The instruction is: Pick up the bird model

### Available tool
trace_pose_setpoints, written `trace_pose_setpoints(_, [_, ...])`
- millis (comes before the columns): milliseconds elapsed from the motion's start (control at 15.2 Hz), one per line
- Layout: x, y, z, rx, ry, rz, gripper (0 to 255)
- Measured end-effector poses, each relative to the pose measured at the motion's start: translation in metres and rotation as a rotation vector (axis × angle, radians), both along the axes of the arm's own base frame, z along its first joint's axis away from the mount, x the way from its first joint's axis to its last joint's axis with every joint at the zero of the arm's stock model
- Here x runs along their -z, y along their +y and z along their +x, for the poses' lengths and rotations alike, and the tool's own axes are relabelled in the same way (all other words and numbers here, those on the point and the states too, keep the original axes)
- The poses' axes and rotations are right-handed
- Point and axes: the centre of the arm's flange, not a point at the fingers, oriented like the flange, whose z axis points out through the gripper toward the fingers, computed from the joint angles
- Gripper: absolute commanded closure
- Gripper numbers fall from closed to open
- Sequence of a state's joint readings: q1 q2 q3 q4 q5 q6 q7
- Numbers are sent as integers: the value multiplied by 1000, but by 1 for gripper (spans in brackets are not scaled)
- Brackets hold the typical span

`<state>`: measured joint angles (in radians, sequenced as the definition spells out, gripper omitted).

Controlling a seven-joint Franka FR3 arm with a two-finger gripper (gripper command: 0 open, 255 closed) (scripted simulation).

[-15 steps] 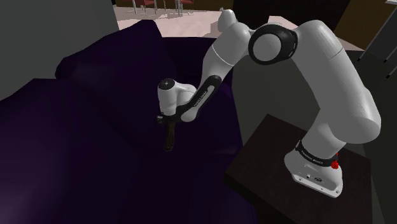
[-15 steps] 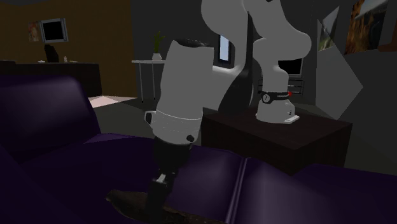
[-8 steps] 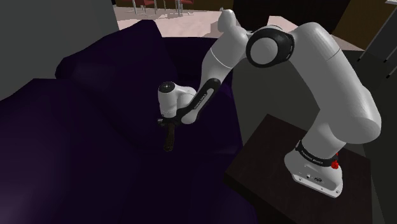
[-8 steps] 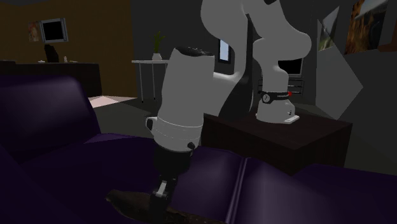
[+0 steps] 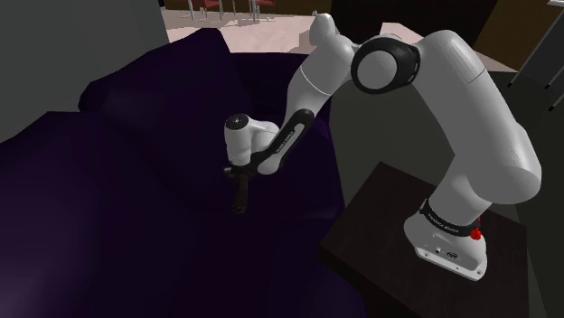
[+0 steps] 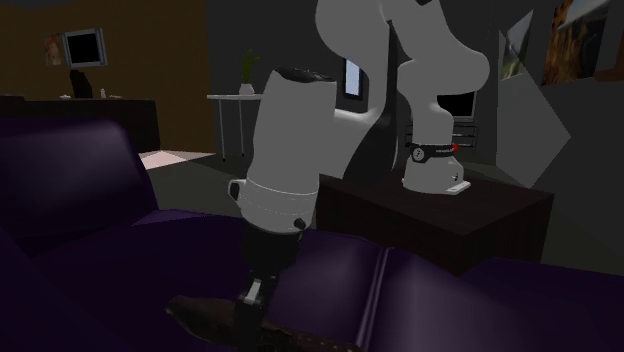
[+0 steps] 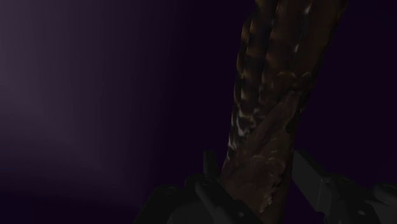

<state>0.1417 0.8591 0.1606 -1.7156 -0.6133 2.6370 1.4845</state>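
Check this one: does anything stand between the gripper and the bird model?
Nothing visible does. The gripper straddles the dark brown bird model, which lies bare on the purple sofa cushion.

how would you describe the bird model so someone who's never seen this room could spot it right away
Find the big dark purple sofa that the white arm bends down to. On its seat cushion, right at the black gripper, lies the bird model, a long, narrow, dark brown shape. Its mottled, glossy, scale-like surface sets it apart from the smooth purple cushions around it.
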Motion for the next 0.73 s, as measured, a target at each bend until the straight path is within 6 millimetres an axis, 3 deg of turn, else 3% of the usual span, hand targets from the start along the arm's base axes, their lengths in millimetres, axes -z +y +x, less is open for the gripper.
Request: trace_pose_setpoints(726, [-57,0,0,0,0,0,255])
